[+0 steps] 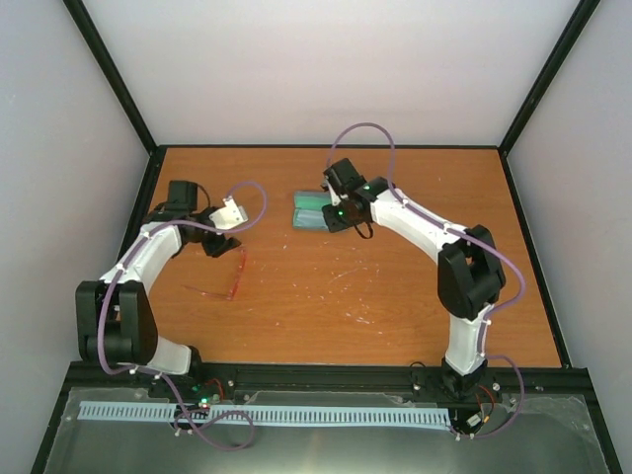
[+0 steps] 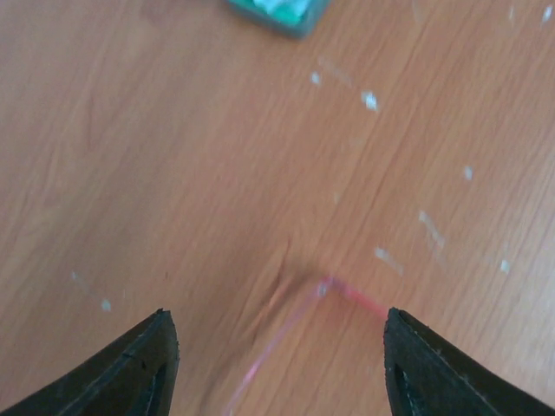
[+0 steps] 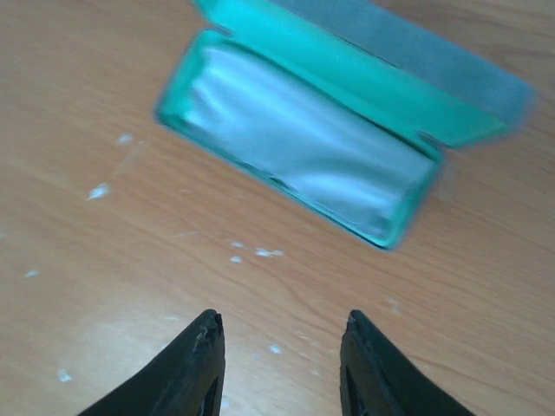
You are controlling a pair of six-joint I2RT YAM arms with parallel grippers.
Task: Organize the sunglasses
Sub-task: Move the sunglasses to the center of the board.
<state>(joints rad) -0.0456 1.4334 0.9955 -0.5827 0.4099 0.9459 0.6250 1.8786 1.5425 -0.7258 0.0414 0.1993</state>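
The sunglasses [image 1: 235,278] are thin, red-pink and translucent. They lie on the wooden table at the left, arms spread. My left gripper [image 1: 217,246] is open just above their far end. In the left wrist view a blurred hinge corner of the sunglasses [image 2: 328,287] lies between my open fingertips [image 2: 277,317], which hold nothing. The case [image 1: 312,211] lies open at the table's middle back. My right gripper [image 1: 334,216] is open and empty, right by the case. In the right wrist view the case [image 3: 303,147] has a teal rim and a pale blue inside, just beyond my gripper [image 3: 283,319].
The case's grey-blue lid [image 3: 416,54] lies folded back behind its tray. The table [image 1: 395,286] is orange-brown wood with small white marks. Black frame posts and pale walls bound it on three sides.
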